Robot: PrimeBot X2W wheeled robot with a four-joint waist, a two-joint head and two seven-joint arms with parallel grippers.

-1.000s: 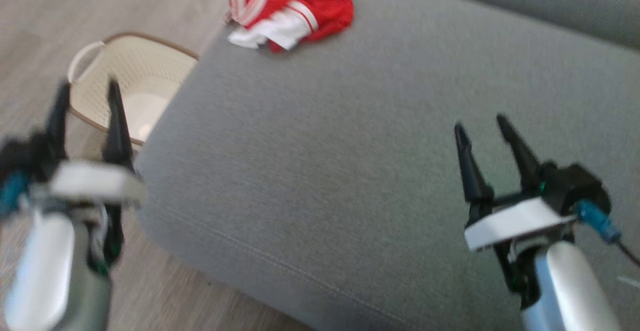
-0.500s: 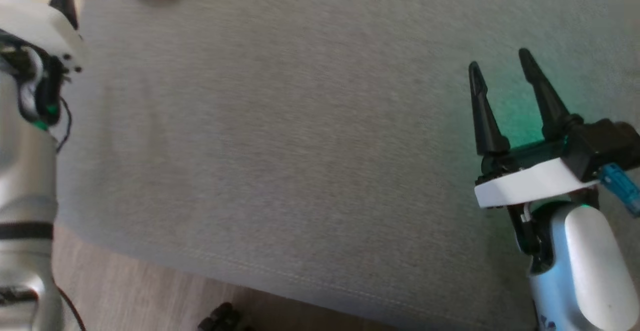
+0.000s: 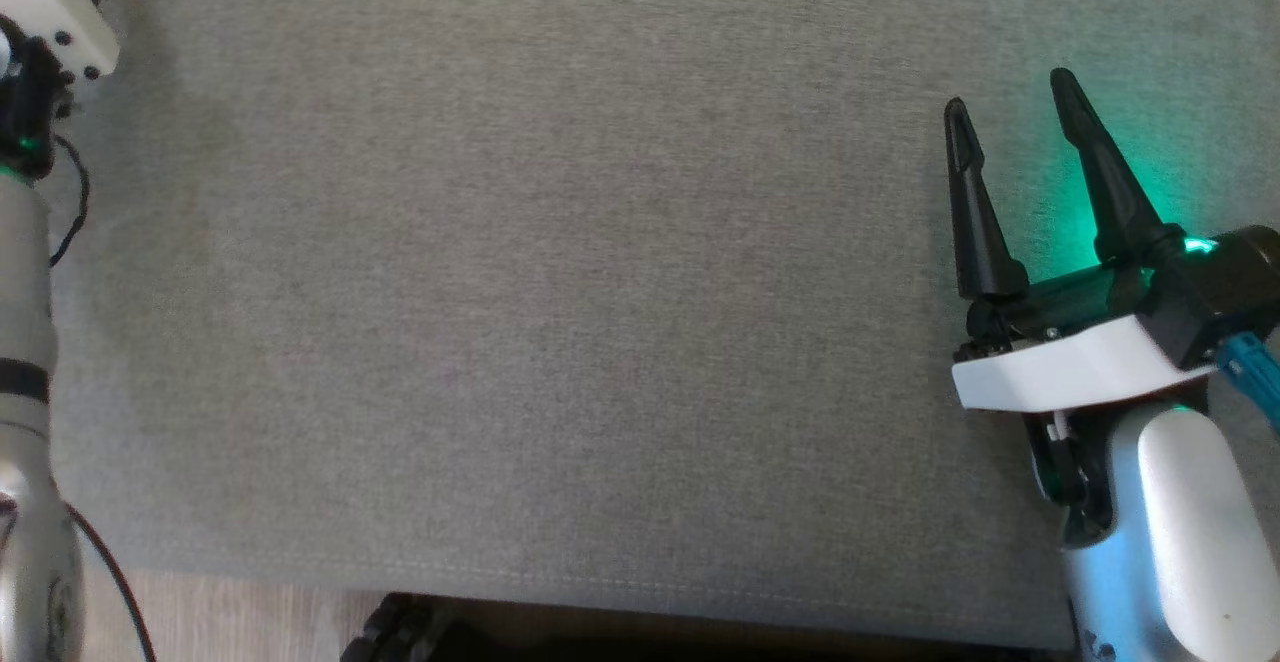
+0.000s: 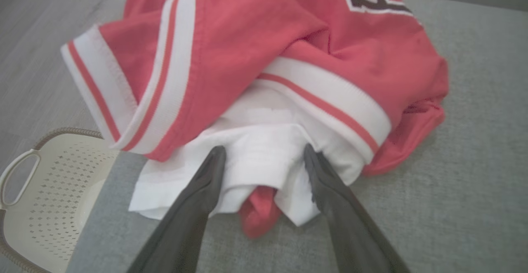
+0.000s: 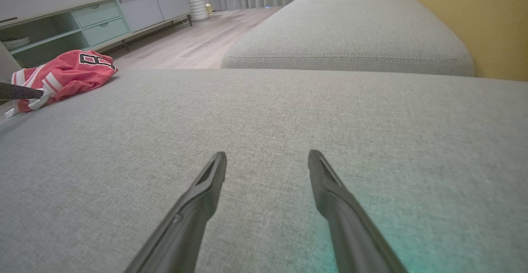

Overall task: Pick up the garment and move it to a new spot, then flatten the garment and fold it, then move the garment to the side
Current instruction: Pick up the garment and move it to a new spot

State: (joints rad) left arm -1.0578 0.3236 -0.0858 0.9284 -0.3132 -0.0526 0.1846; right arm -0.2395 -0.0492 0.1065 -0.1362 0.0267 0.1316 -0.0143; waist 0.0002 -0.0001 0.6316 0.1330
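- Left gripper (image 4: 264, 149): fingers spread wide and holding nothing. In the left wrist view the two tips straddle a white fold at the near edge of the red jersey (image 4: 247, 38). Whether they press on the cloth or hang just above it cannot be told.
- Right gripper (image 3: 1008, 92): fingers likewise wide apart and empty, poised low over bare cushion, well apart from the jersey.
- Jersey: a crumpled heap, red with white striped trim and dark lettering. It lies at the outer corner of the grey sofa seat cushion (image 3: 550, 292), and part of it appears to overhang the edge.
- Step in hand (judgement): the first one, picking up the garment, with the left gripper in its pre-grasp position. Carrying, flattening and folding are not yet begun.
- Next move (judgement): sink the left tips into the white fold and close firmly enough to gather several layers. Then lift clear and carry the jersey toward the open middle of the cushion.
- Arm pose: the left forearm (image 3: 20, 342) reaches far forward along the head view's left edge. The right forearm (image 3: 1170, 522) sits drawn back at lower right, fingers pointing forward.
- Surroundings: a cream perforated laundry basket (image 4: 53, 190) stands on the wooden floor (image 4: 33, 58) just beside the jersey's corner of the cushion.
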